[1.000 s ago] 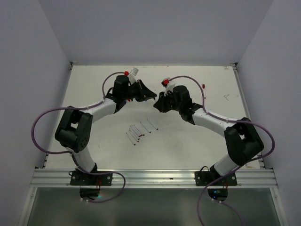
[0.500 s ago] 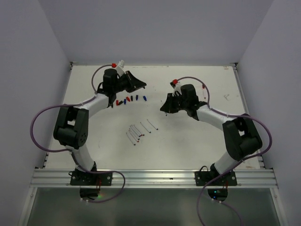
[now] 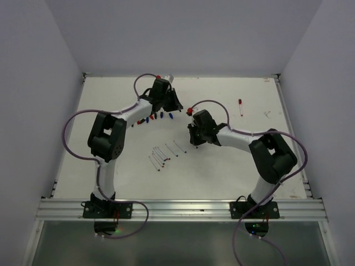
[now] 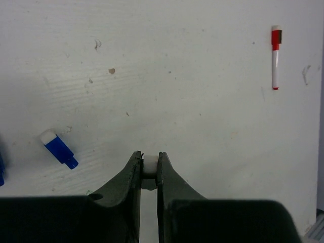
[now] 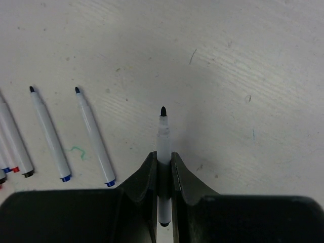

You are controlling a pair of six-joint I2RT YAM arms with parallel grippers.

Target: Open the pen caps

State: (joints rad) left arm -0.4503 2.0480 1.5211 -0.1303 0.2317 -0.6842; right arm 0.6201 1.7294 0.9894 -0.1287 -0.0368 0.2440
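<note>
A bare pen [image 5: 162, 134] is gripped by the right gripper [image 5: 162, 156], tip forward, just beside the laid pens [image 5: 93, 139]. A cap [image 4: 149, 162] is pinched by the left gripper [image 4: 149, 156].

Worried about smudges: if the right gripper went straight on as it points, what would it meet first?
Probably bare table, with the held pen touching before the right gripper itself. Nothing else lies ahead; the loose pens sit to one side. Depth is unclear.
</note>
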